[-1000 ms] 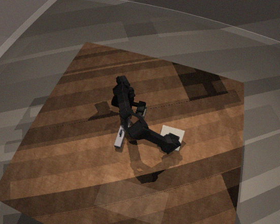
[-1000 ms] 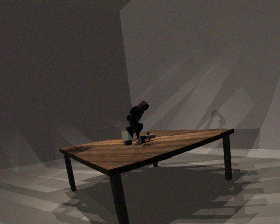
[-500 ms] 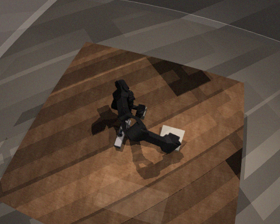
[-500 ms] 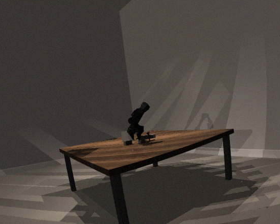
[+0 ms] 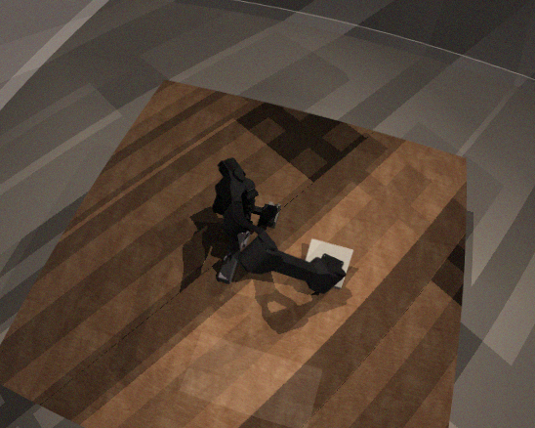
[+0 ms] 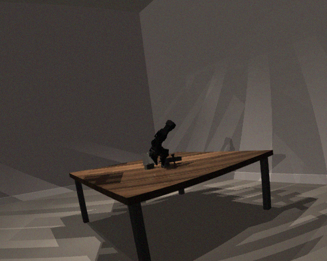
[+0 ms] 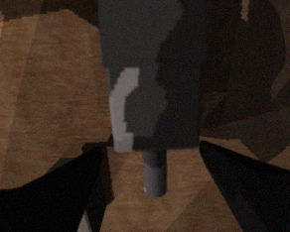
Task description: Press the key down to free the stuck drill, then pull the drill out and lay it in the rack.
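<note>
In the wrist view the gripper is spread wide, nothing held, with its fingertips on either side of the exposed end of the drill. The drill is seated in the end of a grey housing, with only a short stub protruding. A small upright part on the housing, taken to be the key, is made out in the exterior view; whether it has been pressed down cannot be told. The step in hand is judged to be the lining up of a grip on the stub. The fingers should be centred on it and closed evenly, clear of the housing's wider face; the pull should be kept along the drill's own axis, since a sideways tug could jam it or drag the housing. The stub is a slim, smooth, round grey rod, likely to slip if pinched only at its tip. The housing is boxy and flat-faced, with crisp edges and a pale patch of light. A small squared block, probably the rack, rests on the striped brown wood of the bench.
</note>
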`<action>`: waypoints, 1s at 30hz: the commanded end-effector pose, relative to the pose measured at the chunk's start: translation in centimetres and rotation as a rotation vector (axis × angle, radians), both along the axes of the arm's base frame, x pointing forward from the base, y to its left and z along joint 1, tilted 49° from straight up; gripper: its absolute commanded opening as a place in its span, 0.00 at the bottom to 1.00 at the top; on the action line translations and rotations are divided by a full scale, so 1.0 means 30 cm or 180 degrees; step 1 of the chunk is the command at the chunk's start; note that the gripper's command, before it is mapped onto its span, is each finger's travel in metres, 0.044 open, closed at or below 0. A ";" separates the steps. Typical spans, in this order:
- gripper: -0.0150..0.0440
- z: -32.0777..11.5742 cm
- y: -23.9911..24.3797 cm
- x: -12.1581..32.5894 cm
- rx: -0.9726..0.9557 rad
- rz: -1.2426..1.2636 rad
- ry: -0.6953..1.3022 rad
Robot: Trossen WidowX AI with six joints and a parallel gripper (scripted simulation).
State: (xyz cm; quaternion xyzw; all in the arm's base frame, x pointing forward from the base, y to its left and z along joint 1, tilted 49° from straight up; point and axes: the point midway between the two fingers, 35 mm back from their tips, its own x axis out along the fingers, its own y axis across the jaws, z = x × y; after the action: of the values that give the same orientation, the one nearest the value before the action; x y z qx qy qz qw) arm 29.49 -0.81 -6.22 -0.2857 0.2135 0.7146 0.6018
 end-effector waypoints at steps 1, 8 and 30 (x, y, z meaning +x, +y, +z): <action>0.82 0.001 -0.003 0.001 -0.0001 -0.0003 -0.0001; 0.51 0.001 -0.003 0.001 -0.0001 -0.0003 -0.0001; 0.25 -0.022 -0.026 0.007 0.0009 -0.0017 -0.0003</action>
State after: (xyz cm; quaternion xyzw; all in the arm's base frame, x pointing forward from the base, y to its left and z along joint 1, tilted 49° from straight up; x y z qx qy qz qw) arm 29.54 -1.16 -6.65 -0.2806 0.2126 0.7146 0.6045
